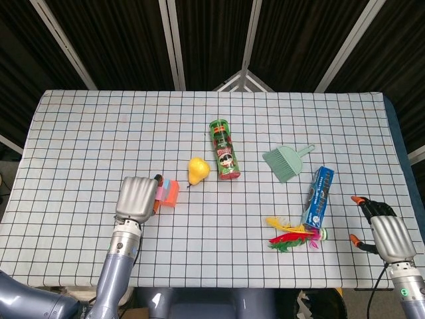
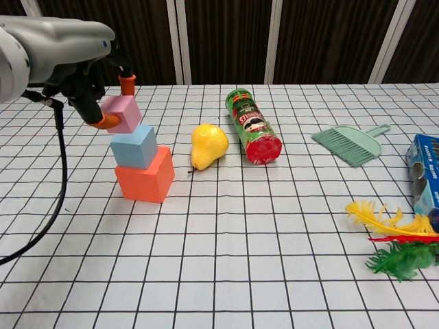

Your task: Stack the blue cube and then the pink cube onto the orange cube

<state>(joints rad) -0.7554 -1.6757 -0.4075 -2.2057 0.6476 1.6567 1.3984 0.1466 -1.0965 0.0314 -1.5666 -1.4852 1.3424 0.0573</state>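
Observation:
The orange cube [image 2: 145,177] sits on the checked cloth at the left, with the blue cube [image 2: 134,147] stacked on it. My left hand [image 2: 58,41] holds the pink cube [image 2: 121,113] just above the blue cube, slightly to the left of it and a little tilted. In the head view the stack shows beside the left hand [image 1: 135,197]; parts of the pink cube, the blue cube and the orange cube [image 1: 171,193] show. My right hand [image 1: 388,237] hangs at the table's near right corner, fingers apart, holding nothing.
A yellow pear [image 2: 207,144] lies right beside the stack. Further right are a green chips can [image 2: 252,127] on its side, a green hand brush [image 2: 349,143], a blue box [image 2: 426,168] and coloured feathers [image 2: 391,240].

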